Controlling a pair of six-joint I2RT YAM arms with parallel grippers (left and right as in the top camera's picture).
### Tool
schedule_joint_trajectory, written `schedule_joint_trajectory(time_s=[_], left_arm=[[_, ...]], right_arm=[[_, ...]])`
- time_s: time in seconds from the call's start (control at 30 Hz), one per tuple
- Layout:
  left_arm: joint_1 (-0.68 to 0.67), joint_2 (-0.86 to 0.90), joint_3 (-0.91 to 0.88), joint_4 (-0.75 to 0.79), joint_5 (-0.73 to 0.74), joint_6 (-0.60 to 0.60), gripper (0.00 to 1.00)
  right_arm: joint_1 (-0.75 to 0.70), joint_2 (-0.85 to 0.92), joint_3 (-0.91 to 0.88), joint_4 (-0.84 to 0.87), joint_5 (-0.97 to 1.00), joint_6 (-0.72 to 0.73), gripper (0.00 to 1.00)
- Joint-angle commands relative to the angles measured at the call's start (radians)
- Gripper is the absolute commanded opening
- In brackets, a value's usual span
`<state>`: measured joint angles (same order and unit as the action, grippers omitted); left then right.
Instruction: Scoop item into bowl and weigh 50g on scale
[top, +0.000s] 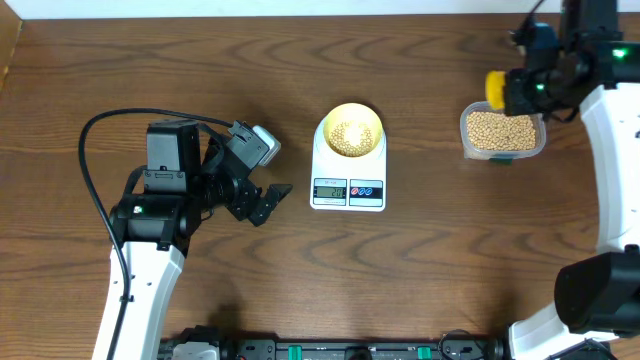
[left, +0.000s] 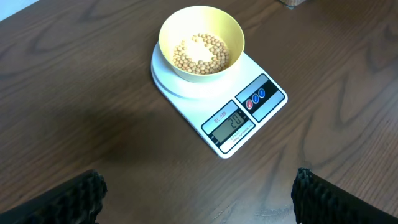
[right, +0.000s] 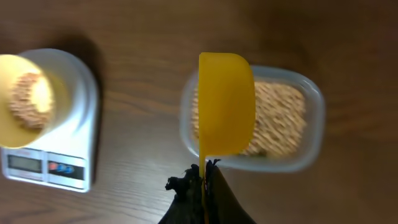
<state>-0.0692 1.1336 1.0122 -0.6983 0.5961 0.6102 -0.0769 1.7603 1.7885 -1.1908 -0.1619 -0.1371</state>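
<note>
The pale-yellow bowl (top: 351, 130) sits on the white scale (top: 349, 180) at the table's middle, with a layer of tan beans (left: 201, 53) in it. The scale's display (left: 229, 123) reads about 20. A clear tub (top: 502, 134) full of beans (right: 280, 118) stands at the right. My right gripper (right: 204, 169) is shut on the handle of a bright-yellow scoop (right: 225, 102) held above the tub's left side, its cup turned on edge. My left gripper (top: 268, 203) is open and empty, left of the scale.
The scale and bowl also show at the left of the right wrist view (right: 59, 118). The left arm's black cable (top: 95, 150) loops over the table at the left. Bare wooden tabletop lies between the scale and the tub.
</note>
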Motion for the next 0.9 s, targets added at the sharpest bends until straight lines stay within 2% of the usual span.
schedule_joint_trajectory(time_s=[0.0,0.17,0.53,0.87], left_arm=[[0.0,0.003,0.014,0.001,-0.005,0.006,0.98],[0.0,0.003,0.014,0.001,-0.005,0.006,0.97],[0.0,0.003,0.014,0.001,-0.005,0.006,0.97],[0.0,0.003,0.014,0.001,-0.005,0.006,0.97]], right_arm=[[-0.028,-0.006,-0.013,-0.006,0.058,0.01,0.01],[-0.059,-0.004,-0.063,0.024,0.134,0.018,0.01],[-0.073,-0.002,-0.265,0.179,0.127,0.036,0.01],[-0.073,-0.002,-0.385,0.318,-0.045,0.039,0.01]])
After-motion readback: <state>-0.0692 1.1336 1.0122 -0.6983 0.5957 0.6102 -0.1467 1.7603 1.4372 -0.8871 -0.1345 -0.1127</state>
